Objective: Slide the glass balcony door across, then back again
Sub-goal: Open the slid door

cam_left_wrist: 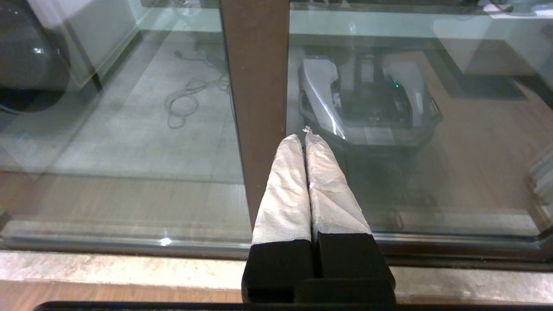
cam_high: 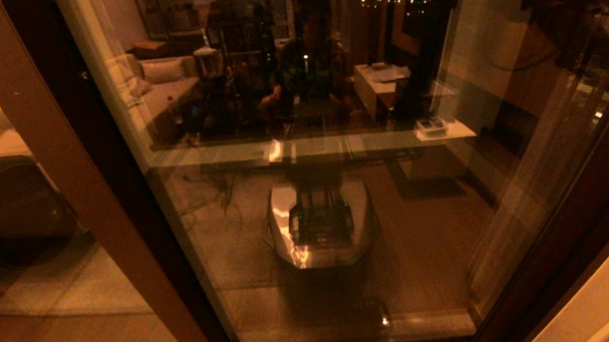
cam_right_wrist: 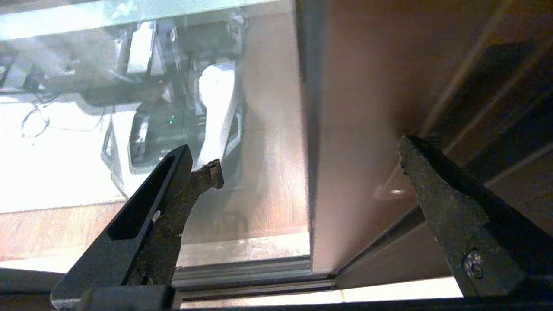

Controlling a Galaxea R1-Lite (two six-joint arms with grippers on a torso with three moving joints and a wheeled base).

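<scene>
**Now the right gripper lines up on the door's edge**

Right gripper hangs spread wide, holding nothing, and the brown upright of the glass balcony door sits squarely between its two fingers. One finger is over the glass side, the other over the dark outer frame. No contact that I can make out. By my reading, the first slide hasn't begun; this is the approach. Next it needs to ease forward until a finger bears on that upright, then push sideways along the bottom track, just below the fingertips.

Room is tight on the outer-frame side, generous across the glass. Left gripper is parked, clenched on nothing, its tip near another brown post, apart from the work.
</scene>
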